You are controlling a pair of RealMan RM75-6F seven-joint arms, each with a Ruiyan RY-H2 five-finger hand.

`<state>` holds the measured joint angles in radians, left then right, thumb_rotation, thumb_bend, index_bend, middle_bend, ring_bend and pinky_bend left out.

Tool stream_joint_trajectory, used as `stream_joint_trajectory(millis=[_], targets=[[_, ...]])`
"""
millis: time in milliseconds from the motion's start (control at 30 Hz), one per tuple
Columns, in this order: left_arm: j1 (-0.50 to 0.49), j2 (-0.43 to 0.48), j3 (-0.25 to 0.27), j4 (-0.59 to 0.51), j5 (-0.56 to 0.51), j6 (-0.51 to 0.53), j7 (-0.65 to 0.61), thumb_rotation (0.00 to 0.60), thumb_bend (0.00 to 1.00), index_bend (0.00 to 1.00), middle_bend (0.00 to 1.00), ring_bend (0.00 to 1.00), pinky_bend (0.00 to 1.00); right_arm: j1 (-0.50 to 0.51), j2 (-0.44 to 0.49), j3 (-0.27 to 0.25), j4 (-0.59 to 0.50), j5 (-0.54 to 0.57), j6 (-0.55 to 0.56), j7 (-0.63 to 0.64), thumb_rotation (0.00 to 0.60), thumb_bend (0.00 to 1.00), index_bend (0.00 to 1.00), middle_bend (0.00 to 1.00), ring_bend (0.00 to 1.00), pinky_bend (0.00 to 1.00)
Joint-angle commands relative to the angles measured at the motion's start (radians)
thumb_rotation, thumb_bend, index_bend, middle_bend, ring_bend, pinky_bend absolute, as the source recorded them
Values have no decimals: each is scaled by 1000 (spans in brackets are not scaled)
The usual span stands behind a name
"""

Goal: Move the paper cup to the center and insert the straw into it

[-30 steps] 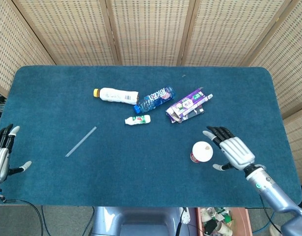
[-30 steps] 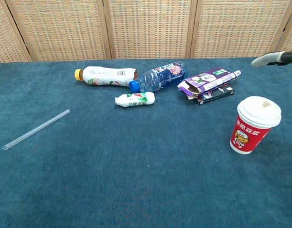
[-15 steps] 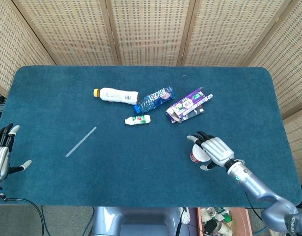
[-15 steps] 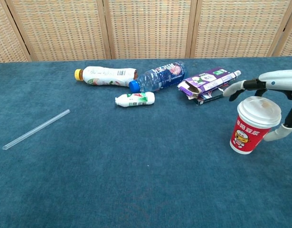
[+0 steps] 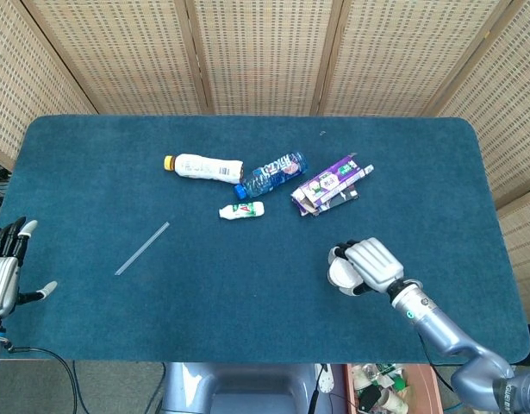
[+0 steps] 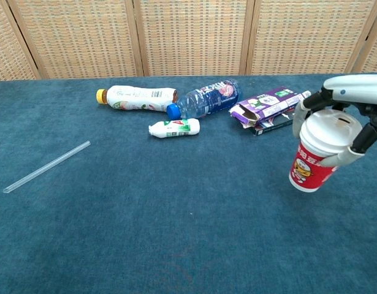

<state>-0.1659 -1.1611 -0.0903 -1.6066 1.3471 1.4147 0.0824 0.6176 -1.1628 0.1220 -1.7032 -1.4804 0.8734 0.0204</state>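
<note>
The paper cup (image 6: 312, 160), red with a white lid, stands slightly tilted at the right of the blue table; its lid (image 5: 340, 272) shows from above. My right hand (image 6: 350, 116) grips it around the top, fingers wrapped round the rim, and covers most of it in the head view, right hand (image 5: 373, 264). The clear straw (image 5: 142, 248) lies flat at the left, straw (image 6: 46, 166), far from both hands. My left hand (image 5: 4, 274) hangs open at the table's left edge, holding nothing.
Lying at the back middle are a white bottle with a yellow cap (image 5: 202, 166), a clear bottle with a blue cap (image 5: 271, 175), a small white bottle (image 5: 241, 210) and a flattened purple carton (image 5: 330, 186). The carton is just behind the cup.
My right hand swung in from the right and closed round the cup's top. The cup has shifted a little left and tilted. Left hand and straw are unmoved.
</note>
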Motion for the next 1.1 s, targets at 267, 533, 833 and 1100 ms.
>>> stream_joint_trajectory(millis=[267, 533, 833, 1100], targets=[[-2, 12, 8, -11, 23, -15, -30, 600, 52, 0, 0, 0, 0, 250, 30, 169, -218, 162, -167, -158, 600, 492, 490, 570, 476, 675], [3, 23, 2, -12, 20, -13, -60, 600, 52, 0, 0, 0, 0, 463, -140, 203, -157, 461, -184, -389, 600, 492, 490, 568, 476, 674], [3, 31, -2, -8, 14, -23, -82, 600, 53, 0, 0, 0, 0, 609, -308, 148, -81, 685, -118, -548, 600, 492, 490, 568, 476, 674], [2, 37, -5, -4, 9, -33, -100, 600, 53, 0, 0, 0, 0, 703, -468, 90, 34, 811, -62, -645, 600, 492, 490, 566, 476, 675]])
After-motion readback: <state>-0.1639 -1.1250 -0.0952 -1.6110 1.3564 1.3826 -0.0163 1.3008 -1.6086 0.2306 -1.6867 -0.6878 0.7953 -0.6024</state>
